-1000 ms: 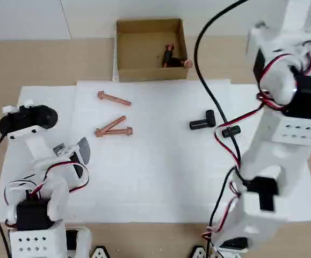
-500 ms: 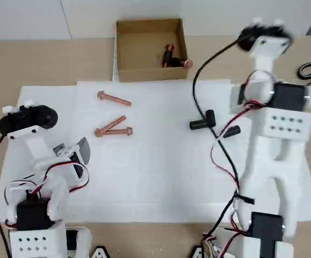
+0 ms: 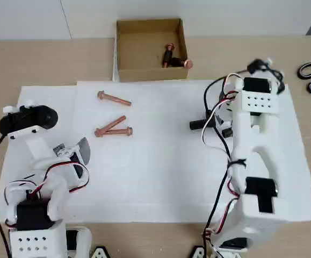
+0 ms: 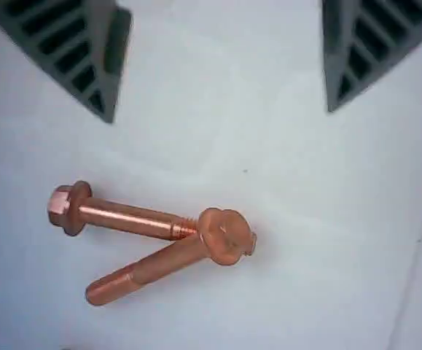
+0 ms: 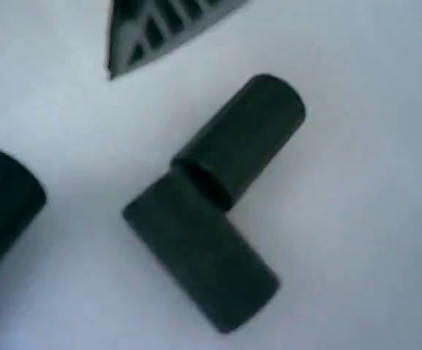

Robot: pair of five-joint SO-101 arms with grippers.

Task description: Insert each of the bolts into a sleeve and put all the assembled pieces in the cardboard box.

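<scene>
Two touching copper bolts [image 4: 152, 266], white sheet [image 4: 305, 219], grey fingers [image 4: 79, 44] spread apart

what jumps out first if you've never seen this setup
The big white right arm stretches over the right side of the white mat, above a cluster of black sleeves. Next come three copper bolts lying loose on the mat's left half, two of them touching in a V. Behind the mat, the cardboard box already holds copper-and-black parts.
</scene>
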